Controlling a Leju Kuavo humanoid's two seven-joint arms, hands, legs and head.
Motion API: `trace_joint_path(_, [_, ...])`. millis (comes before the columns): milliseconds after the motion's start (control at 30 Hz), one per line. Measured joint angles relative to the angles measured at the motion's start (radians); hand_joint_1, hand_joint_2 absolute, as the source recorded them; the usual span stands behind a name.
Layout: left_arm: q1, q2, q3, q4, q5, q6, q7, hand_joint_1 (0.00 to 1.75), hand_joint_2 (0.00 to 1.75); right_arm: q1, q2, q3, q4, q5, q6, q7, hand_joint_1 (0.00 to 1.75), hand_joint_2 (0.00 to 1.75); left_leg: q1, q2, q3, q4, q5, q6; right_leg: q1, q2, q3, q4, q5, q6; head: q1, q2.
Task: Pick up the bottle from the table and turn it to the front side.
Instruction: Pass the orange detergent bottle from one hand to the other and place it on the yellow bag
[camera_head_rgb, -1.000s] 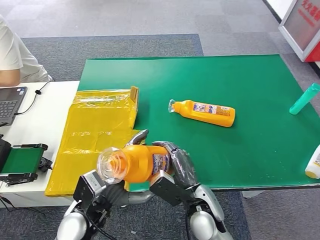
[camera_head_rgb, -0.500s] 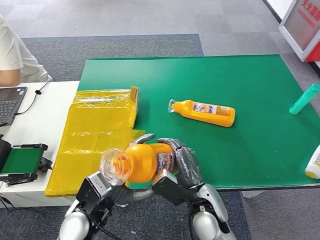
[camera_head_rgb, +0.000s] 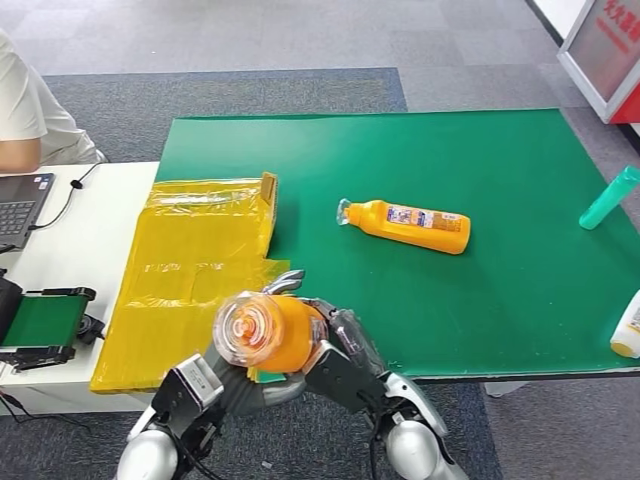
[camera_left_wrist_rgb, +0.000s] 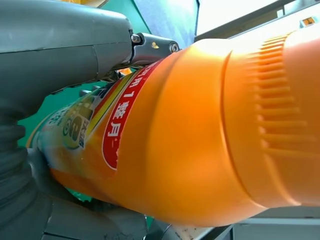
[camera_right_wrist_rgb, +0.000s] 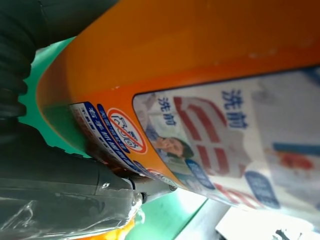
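An orange bottle with a clear cap is held off the table over its near edge, cap end pointing up toward the head camera. My left hand grips it from below, thumb over the top. My right hand clasps its lower body. In the left wrist view the bottle lies against the left hand. The right wrist view has the bottle with its printed label pressed to the right hand. A second orange bottle lies on the green mat.
A yellow plastic bag lies across the mat's left edge. A teal bottle and a white bottle lie at the right edge. To the left are a white table with a laptop, a small belt device and a seated person.
Both hands have tipped the held bottle: its cap end swung up toward the camera, so the body now looks foreshortened. The bottle on the mat has not moved.
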Motion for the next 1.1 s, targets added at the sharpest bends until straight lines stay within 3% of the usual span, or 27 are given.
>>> trace_joint_path(67, [0.000, 0.008, -0.002, 0.000, 0.001, 0.000, 0.000, 0.56, 1.75, -0.002, 0.000, 0.003, 0.008, -0.006, 0.006, 0.002, 1.75, 1.75, 0.000, 0.000, 0.000, 0.000, 0.000, 0.000, 0.000, 0.000, 0.000, 0.000, 0.000, 0.000, 0.000, 0.000])
trace_joint_path(133, [0.000, 0.015, -0.002, 0.000, 0.002, 0.001, 0.000, 1.04, 1.75, -0.005, -0.001, 0.005, 0.015, -0.010, 0.012, 0.004, 1.75, 1.75, 0.000, 0.000, 0.000, 0.000, 0.000, 0.000, 0.000, 0.000, 0.000, 0.000, 0.000, 0.000, 0.000, 0.000])
trace_joint_path(167, [-0.001, 0.019, -0.002, 0.000, 0.003, 0.001, 0.000, 1.34, 1.75, -0.007, -0.002, 0.006, 0.019, -0.015, 0.017, 0.007, 1.63, 1.75, 0.000, 0.000, 0.000, 0.000, 0.000, 0.000, 0.000, 0.000, 0.000, 0.000, 0.000, 0.000, 0.000, 0.000])
trace_joint_path(200, [-0.001, 0.022, -0.002, 0.000, 0.004, 0.001, 0.000, 1.56, 1.75, -0.009, -0.002, 0.007, 0.022, -0.021, 0.023, 0.011, 1.36, 1.75, 0.000, 0.000, 0.000, 0.000, 0.000, 0.000, 0.000, 0.000, 0.000, 0.000, 0.000, 0.000, 0.000, 0.000])
trace_joint_path(267, [-0.001, 0.027, -0.002, 0.000, 0.005, 0.003, 0.000, 1.75, 1.75, -0.011, -0.003, 0.010, 0.029, -0.036, 0.037, 0.018, 1.28, 1.75, 0.000, 0.000, 0.000, 0.000, 0.000, 0.000, 0.000, 0.000, 0.000, 0.000, 0.000, 0.000, 0.000, 0.000])
trace_joint_path(300, [-0.001, 0.029, -0.002, 0.000, 0.004, 0.005, 0.000, 1.75, 1.75, -0.012, -0.003, 0.011, 0.033, -0.045, 0.042, 0.019, 1.40, 1.75, 0.000, 0.000, 0.000, 0.000, 0.000, 0.000, 0.000, 0.000, 0.000, 0.000, 0.000, 0.000, 0.000, 0.000])
trace_joint_path(333, [-0.001, 0.031, -0.002, 0.000, 0.000, 0.009, 0.000, 1.75, 1.75, -0.012, -0.004, 0.012, 0.036, -0.054, 0.048, 0.020, 1.67, 1.75, 0.000, 0.000, 0.000, 0.000, 0.000, 0.000, 0.000, 0.000, 0.000, 0.000, 0.000, 0.000, 0.000, 0.000])
trace_joint_path(367, [-0.001, 0.032, -0.002, 0.000, -0.004, 0.014, 0.000, 1.75, 1.75, -0.011, -0.004, 0.012, 0.038, -0.064, 0.053, 0.021, 1.75, 1.75, 0.000, 0.000, 0.000, 0.000, 0.000, 0.000, 0.000, 0.000, 0.000, 0.000, 0.000, 0.000, 0.000, 0.000])
trace_joint_path(1000, [-0.002, 0.036, -0.004, 0.000, -0.032, 0.033, 0.004, 1.75, 1.75, -0.007, -0.011, 0.009, 0.044, -0.111, 0.073, 0.024, 1.75, 1.75, 0.000, 0.000, 0.000, 0.000, 0.000, 0.000, 0.000, 0.000, 0.000, 0.000, 0.000, 0.000, 0.000, 0.000])
trace_joint_path(1033, [-0.002, 0.036, -0.004, 0.000, -0.032, 0.033, 0.004, 1.75, 1.75, -0.007, -0.011, 0.009, 0.044, -0.111, 0.073, 0.024, 1.70, 1.75, 0.000, 0.000, 0.000, 0.000, 0.000, 0.000, 0.000, 0.000, 0.000, 0.000, 0.000, 0.000, 0.000, 0.000])
trace_joint_path(1100, [-0.002, 0.036, -0.003, 0.000, -0.032, 0.033, 0.004, 1.75, 1.75, -0.007, -0.011, 0.008, 0.044, -0.111, 0.073, 0.024, 0.82, 1.75, 0.000, 0.000, 0.000, 0.000, 0.000, 0.000, 0.000, 0.000, 0.000, 0.000, 0.000, 0.000, 0.000, 0.000])
